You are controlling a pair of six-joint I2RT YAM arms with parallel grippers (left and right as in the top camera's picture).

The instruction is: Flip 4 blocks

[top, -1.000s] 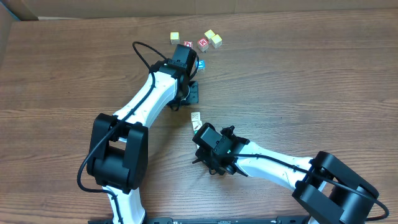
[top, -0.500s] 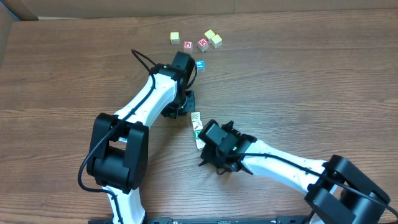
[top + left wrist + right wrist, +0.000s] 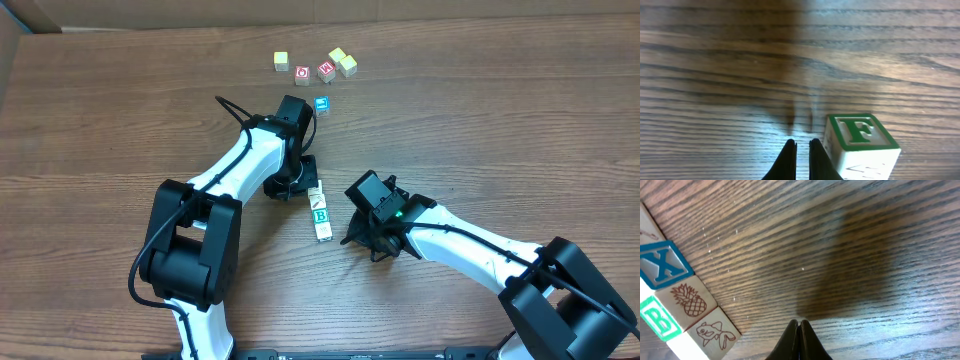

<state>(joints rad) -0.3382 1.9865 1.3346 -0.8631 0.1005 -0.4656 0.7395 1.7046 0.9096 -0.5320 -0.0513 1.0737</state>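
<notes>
1. Lying in a tight line near the middle of the wooden surface (image 3: 480, 130), the four cream blocks (image 3: 319, 211) touch end to end between the two arms.
2. The B block (image 3: 320, 215), mid-row, shows its green letter upward. The F block (image 3: 860, 131), at the end by the left arm, has its letter on its far side. The right wrist view shows side faces with a blue X, a pineapple and a fish.
3. The left gripper (image 3: 801, 150) has its fingers together and holds nothing. Its tips sit low over the wood, just beside the F block.
4. The right gripper (image 3: 799, 330) is also closed and empty. It is near the row but apart from it, pointing at bare wood.
5. Nothing shows which faces started upward, so how many blocks are flipped cannot be read. With the left gripper poised there, the F block probably remains to be done.
6. A second ago the right arm covered all but the two far blocks. It has since swung right, uncovering the row. The left gripper has come down from near the blue-faced cube (image 3: 321, 103).
</notes>
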